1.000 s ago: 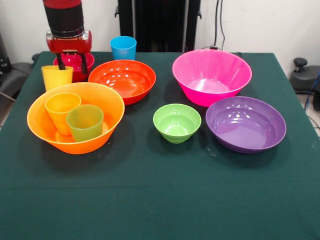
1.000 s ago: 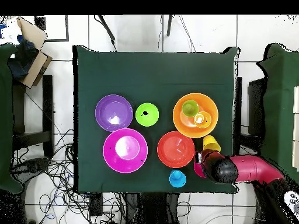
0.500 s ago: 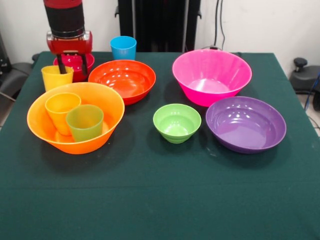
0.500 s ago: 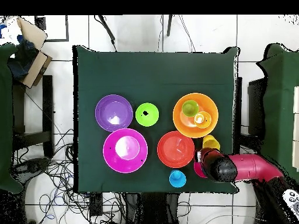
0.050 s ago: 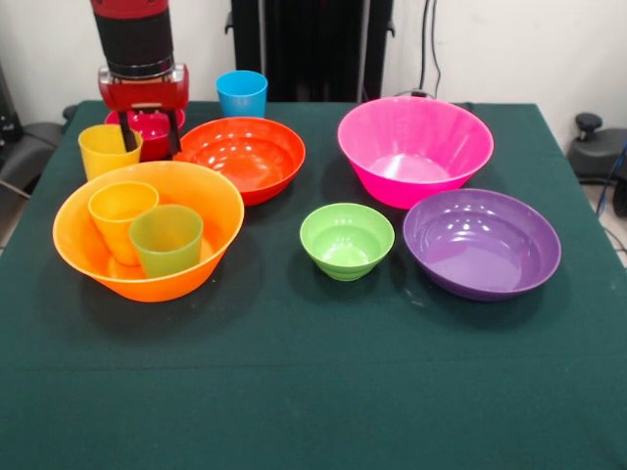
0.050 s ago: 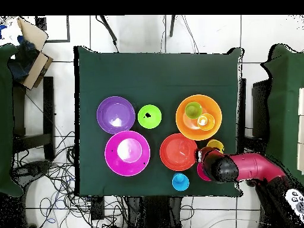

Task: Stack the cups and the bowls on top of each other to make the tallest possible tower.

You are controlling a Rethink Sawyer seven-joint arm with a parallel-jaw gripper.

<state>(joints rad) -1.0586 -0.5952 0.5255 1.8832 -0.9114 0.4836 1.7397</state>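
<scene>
Jaws (image 5: pixel 149 131) spread wide, straddling the small crimson bowl (image 5: pixel 152 124).

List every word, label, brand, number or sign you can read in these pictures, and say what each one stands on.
None can be read.
The cups and bowls are plain plastic with no print showing.
The arm's tool and the green table cloth show no lettering.
The cardboard box beside the table in the overhead view shows no marks that can be made out.
</scene>
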